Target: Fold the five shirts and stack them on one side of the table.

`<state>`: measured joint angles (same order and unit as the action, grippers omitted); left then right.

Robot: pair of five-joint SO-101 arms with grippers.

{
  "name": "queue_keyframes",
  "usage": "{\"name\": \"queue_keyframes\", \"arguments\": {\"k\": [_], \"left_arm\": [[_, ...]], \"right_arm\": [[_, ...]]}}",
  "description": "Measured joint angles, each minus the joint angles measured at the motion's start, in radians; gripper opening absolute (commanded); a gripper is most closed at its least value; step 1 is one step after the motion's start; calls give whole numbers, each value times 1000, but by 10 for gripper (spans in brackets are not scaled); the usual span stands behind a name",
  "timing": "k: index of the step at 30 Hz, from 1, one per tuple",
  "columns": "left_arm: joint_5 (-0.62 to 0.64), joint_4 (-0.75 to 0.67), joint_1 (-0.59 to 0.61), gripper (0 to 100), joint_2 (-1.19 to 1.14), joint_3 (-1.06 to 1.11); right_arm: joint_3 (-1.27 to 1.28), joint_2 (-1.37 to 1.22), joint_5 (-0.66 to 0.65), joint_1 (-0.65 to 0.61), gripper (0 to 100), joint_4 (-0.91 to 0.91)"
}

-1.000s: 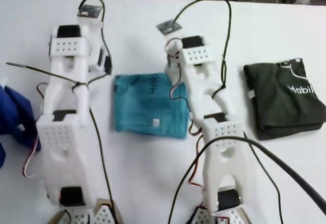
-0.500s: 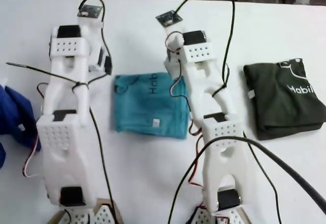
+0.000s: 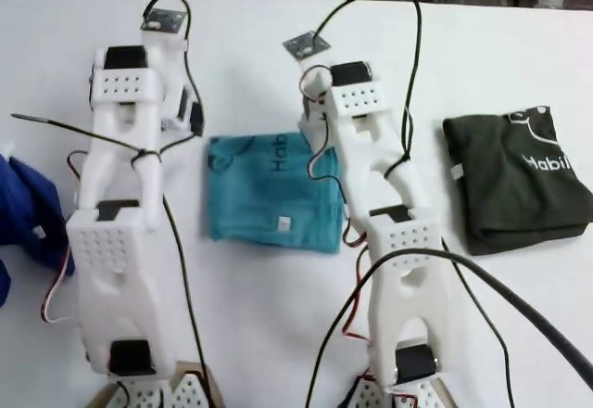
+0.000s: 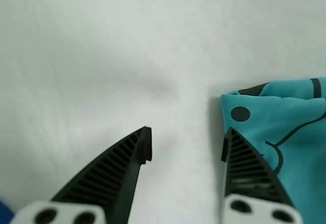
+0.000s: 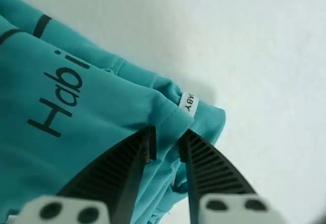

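A folded teal shirt [image 3: 269, 190] lies on the white table [image 3: 250, 46] between the two arms. My right gripper [image 5: 165, 143] is at the shirt's far right corner, shut on a fold of the teal shirt [image 5: 76, 107] beside its small label. My left gripper [image 4: 186, 142] stands open just off the far left corner of the teal shirt [image 4: 285, 127], with bare table between its fingers. A folded dark green shirt [image 3: 519, 181] lies at the right. A crumpled blue shirt [image 3: 23, 209] sits at the left edge.
Black cables [image 3: 412, 74] loop over and around both arms, and a thick one crosses the front right [image 3: 519, 306]. The far strip of the table is bare white cloth. Both arm bases stand at the near edge.
The right arm's wrist rocked slightly away and came back. The teal shirt and the left arm stayed in place.
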<state>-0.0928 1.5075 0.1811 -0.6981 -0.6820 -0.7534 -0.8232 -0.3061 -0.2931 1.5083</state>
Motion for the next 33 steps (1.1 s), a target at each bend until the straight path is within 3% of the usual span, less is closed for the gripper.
{"name": "queue_keyframes", "arguments": {"k": [6,22,33], "left_arm": [[0,0,0,246,0,0],[0,0,0,246,0,0],[0,0,0,246,0,0]], "right_arm": [[6,0,0,0,17,0],[-51,0,-68,5,20,-23],[-192,0,-146,92,20,46]]}}
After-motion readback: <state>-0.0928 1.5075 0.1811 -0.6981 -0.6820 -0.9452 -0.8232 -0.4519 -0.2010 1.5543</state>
